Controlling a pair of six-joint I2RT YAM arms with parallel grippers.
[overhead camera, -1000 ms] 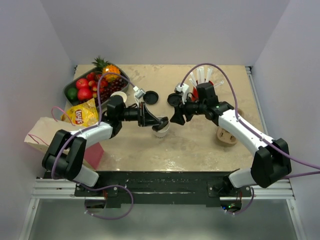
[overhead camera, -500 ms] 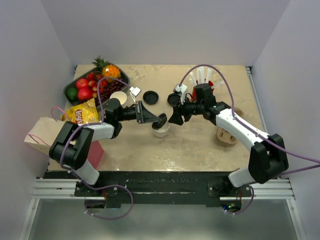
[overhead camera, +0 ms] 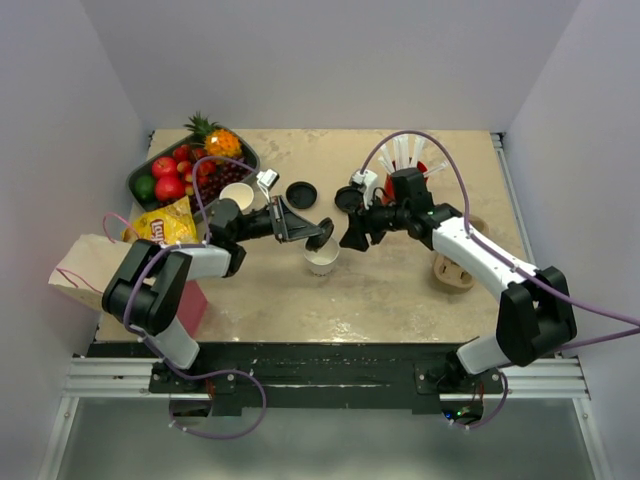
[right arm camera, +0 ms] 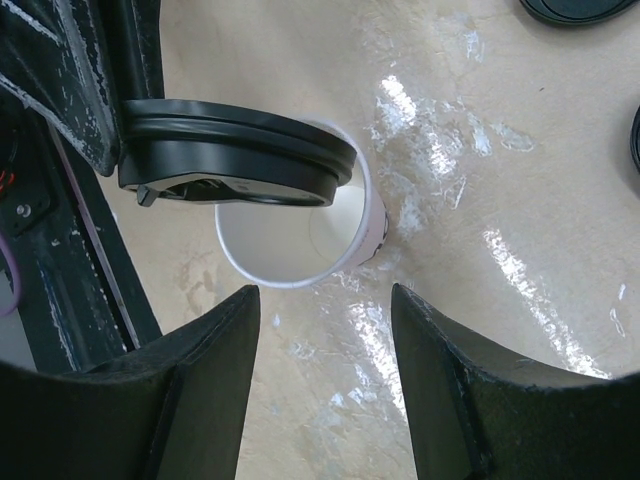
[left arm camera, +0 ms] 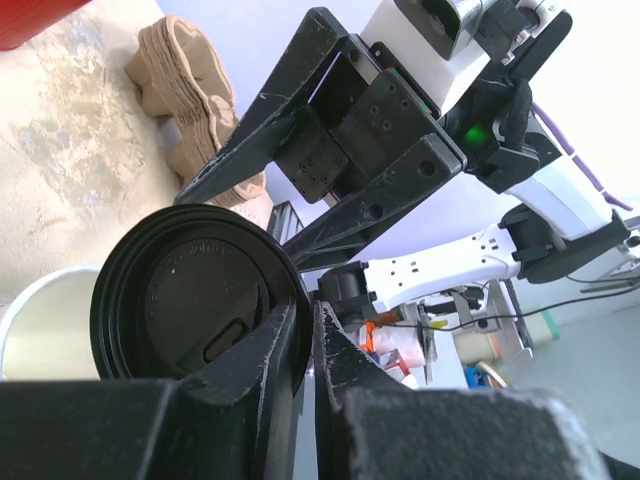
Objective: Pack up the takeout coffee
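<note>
The white paper cup (overhead camera: pixel 322 261) stands upright and open on the table's middle. My left gripper (overhead camera: pixel 316 238) is shut on the rim of a black lid (overhead camera: pixel 323 237), which it holds tilted just above the cup's far-left rim. In the right wrist view the lid (right arm camera: pixel 235 150) overlaps the top of the cup (right arm camera: pixel 290 243); whether they touch I cannot tell. In the left wrist view the lid (left arm camera: pixel 190 305) is clamped at my left gripper (left arm camera: pixel 308 312), with the cup (left arm camera: pixel 40 325) below. My right gripper (overhead camera: pixel 352 236) is open beside the cup's right, and its fingers (right arm camera: pixel 225 330) are short of it.
Two more black lids (overhead camera: pixel 301 194) (overhead camera: pixel 347 199) and a second white cup (overhead camera: pixel 237 194) lie behind. A red cup of white straws (overhead camera: pixel 408 160) stands at back right, a cardboard carrier (overhead camera: pixel 452 271) at right. Fruit tray (overhead camera: pixel 140 175), chips bag (overhead camera: pixel 163 229) and paper bag (overhead camera: pixel 85 268) sit left.
My left gripper has lifted the lid slightly toward the back, over the cup's rim, and the left forearm has swung. The right gripper has barely moved.
</note>
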